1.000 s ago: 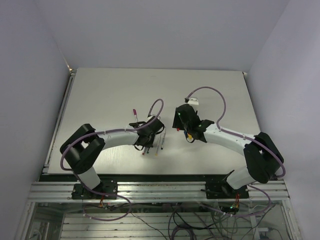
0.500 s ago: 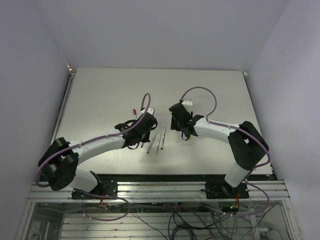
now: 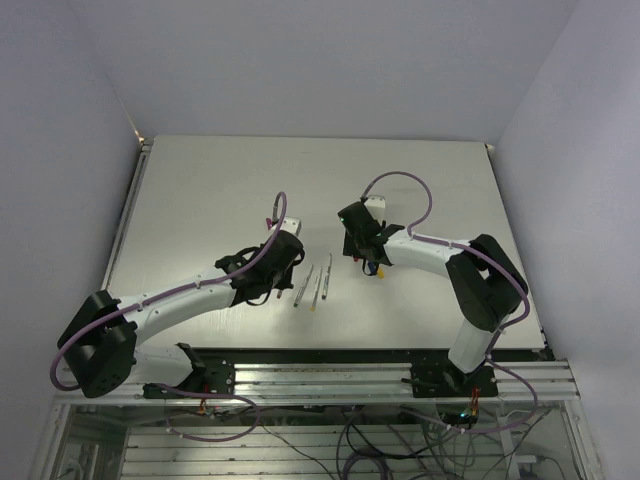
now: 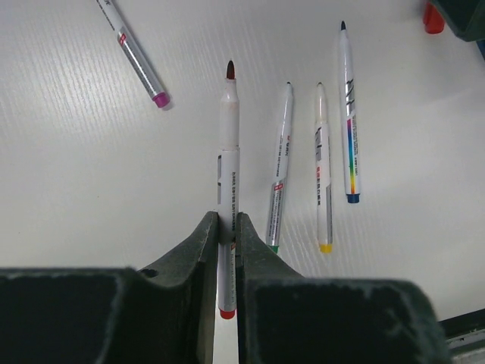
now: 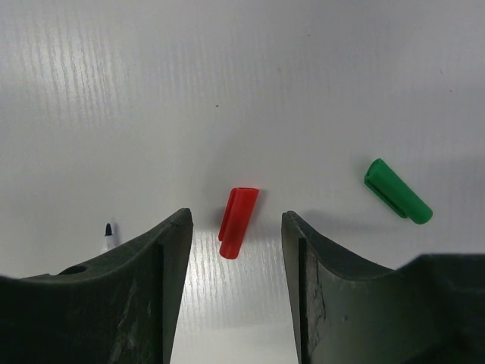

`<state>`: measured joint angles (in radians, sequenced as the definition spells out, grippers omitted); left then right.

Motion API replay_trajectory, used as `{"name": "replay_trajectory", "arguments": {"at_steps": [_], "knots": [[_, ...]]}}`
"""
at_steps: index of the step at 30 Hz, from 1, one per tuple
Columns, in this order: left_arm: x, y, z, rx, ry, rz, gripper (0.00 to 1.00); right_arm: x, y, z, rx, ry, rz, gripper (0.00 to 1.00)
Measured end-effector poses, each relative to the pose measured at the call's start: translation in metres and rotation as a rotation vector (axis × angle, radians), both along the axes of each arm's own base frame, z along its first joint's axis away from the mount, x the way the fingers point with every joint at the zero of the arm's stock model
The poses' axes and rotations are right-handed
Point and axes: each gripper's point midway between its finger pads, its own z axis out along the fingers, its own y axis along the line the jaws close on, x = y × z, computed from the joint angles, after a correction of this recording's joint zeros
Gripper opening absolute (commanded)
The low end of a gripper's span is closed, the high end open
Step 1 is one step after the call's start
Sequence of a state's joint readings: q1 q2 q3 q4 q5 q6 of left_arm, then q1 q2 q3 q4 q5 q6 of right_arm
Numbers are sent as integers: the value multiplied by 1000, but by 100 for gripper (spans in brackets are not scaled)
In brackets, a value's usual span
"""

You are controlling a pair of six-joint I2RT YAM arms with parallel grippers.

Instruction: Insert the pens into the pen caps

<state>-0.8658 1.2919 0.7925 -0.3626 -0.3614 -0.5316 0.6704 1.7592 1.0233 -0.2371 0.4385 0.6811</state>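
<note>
Your left gripper (image 4: pixel 226 220) is closed narrowly on the red pen (image 4: pixel 229 152), clamping the barrel near its red end plug. The exposed red tip points away from the wrist, which I judge is the right presentation for pushing it into a cap. From the left wrist view you cannot tell whether the pen is lifted or lying on the table (image 3: pixel 200 190). To the right of the held pen lie the green pen (image 4: pixel 280 167), the yellow pen (image 4: pixel 323 167) and the blue pen (image 4: pixel 348 114), side by side, roughly parallel and apart from one another. The magenta pen (image 4: pixel 136 57) lies apart at the far left. Your right gripper (image 5: pixel 236 220) stands open, its fingers either side of the red cap (image 5: pixel 238 211). The cap lies flat on the table between them and touches neither finger. This looks like a stance for closing on the cap that matches the held pen. The green cap (image 5: pixel 398 190) lies off to the right, clear of the fingers. A dark pen tip (image 5: pixel 108 235) shows just outside the left finger. Only the wrist views resolve the grip. The top view alone shows how the two arms stand, reaching toward each other at mid-table with the three loose pens between them. In that view, both grippers' fingers are hidden beneath the wrists.
</note>
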Motion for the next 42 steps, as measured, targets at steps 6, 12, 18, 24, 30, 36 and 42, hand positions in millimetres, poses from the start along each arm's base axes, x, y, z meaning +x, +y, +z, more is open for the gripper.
{"name": "replay_trajectory", "arguments": {"at_steps": [6,12,18,24,30,36,42], "knots": [[0,-1,4,-14,-12,0,7,3,0,-8,-4,17,-2,48],[0,-1,4,-15,-11,-1,7,2,-1,-16,-8,38,-2,41],[0,-1,1,-11,-4,-4,7,2,1,-19,-3,45,0,35],[0,-1,-3,-2,5,-4,7,5,2,-19,9,35,-9,34],[0,-2,-3,-3,4,-4,7,9,3,-19,20,24,-20,14],[0,-1,-4,-3,4,-4,7,12,3,-18,44,19,-42,0],[-1,-1,-6,0,8,-5,7,11,5,-17,54,25,-30,0]]}}
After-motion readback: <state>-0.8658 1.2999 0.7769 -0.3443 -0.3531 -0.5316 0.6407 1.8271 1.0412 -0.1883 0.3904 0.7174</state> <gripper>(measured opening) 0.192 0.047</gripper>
